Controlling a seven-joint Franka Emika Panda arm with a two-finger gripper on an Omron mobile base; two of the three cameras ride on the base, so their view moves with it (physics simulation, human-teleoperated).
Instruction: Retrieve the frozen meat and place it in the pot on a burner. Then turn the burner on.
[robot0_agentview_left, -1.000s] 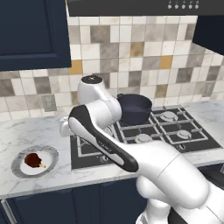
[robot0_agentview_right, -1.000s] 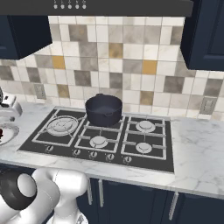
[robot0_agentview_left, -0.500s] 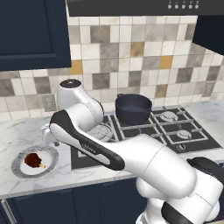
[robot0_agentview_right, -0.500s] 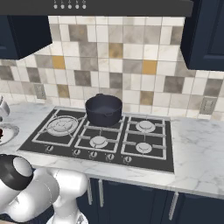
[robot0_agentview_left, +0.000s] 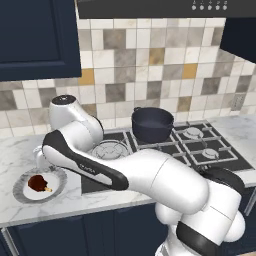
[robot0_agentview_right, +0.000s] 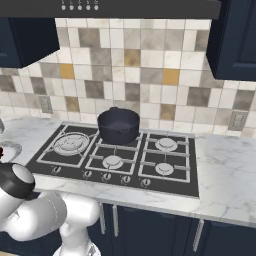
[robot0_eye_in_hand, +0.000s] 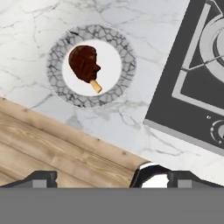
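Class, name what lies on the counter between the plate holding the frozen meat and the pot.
In the left base view, between plate and pot: bare marble, then the hob's left burner, partly behind the arm.

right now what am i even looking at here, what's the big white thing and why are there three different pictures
The big white thing is a robot arm in a computer-rendered kitchen. Two pictures come from cameras on its base, looking forward over the counter from behind the arm's left and right. The third comes from a camera on its hand, looking down along the end effector, whose two dark finger tips show at the bottom edge, spread wide with nothing between them.

On the marble counter sits a grey-rimmed plate with the frozen meat, a dark reddish chunk with a pale bone stub. Beside it is a black stove, and the pot stands on its back burner. The arm reaches over toward the plate; nothing is held.
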